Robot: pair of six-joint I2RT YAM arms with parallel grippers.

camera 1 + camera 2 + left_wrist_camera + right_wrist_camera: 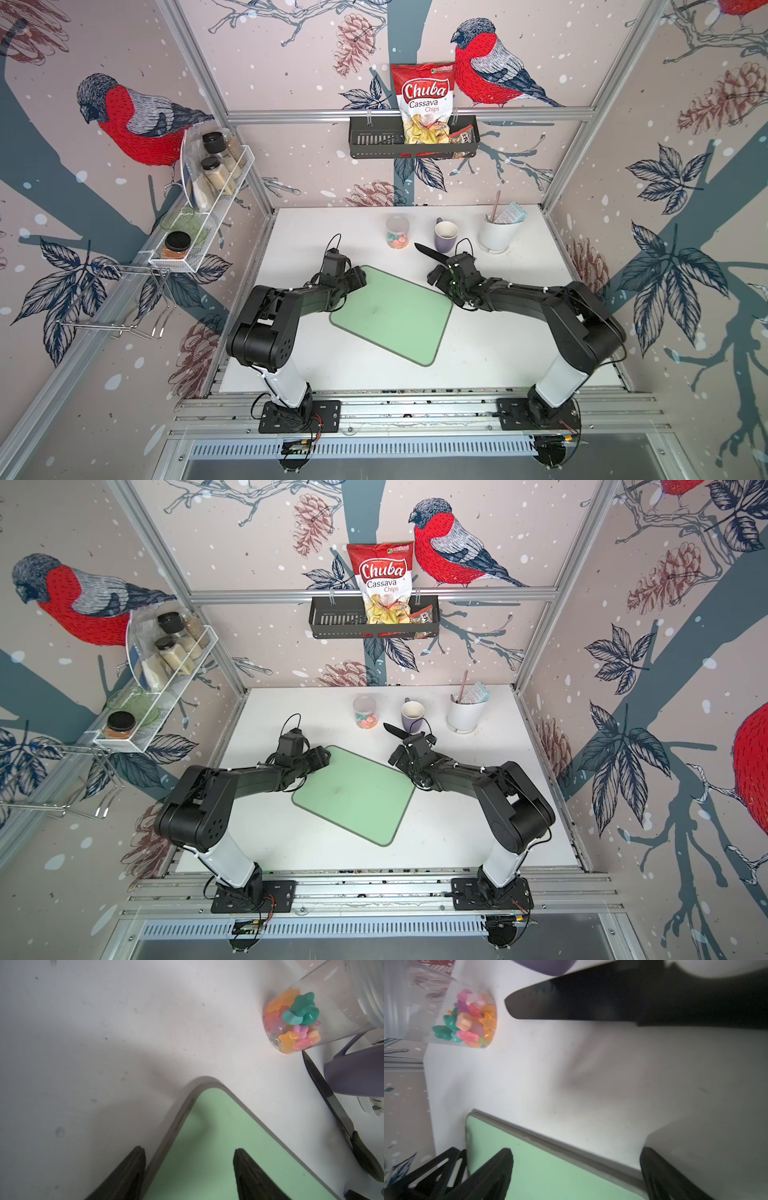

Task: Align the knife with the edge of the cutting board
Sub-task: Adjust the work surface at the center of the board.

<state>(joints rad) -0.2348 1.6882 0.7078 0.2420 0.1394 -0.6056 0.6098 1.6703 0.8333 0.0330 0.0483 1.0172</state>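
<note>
Fingers (133, 1172) of your left gripper (189, 1149) stand apart and straddle the rim of the cutting board (395, 316), just short of the corner that points at the desk's (498, 340) back edge. One is over bare desk and one over the green face, and they clamp nothing. You have the board lying diagonally in the middle of the desk, with another corner aimed at the front edge. Its back-right edge faces the knife (428, 252), which lies flat toward the back edge of the desk, its tip near the jar of coloured beads (397, 235) and its blade just beside the purple mug (445, 239); you cannot tell whether those touch. A strip of bare desk separates knife and board, and their lines look close to parallel but not matched. Judge the alignment as not yet done: bringing the knife against that edge is all ahead of you. Your right gripper (576, 1149) hangs over the same edge, fingers (500, 1169) wide apart and empty, hiding the handle in both top views. You have free room toward the board and toward the front and right edges, but behind the knife the jar, mug and white pot (496, 237) crowd the back.
</note>
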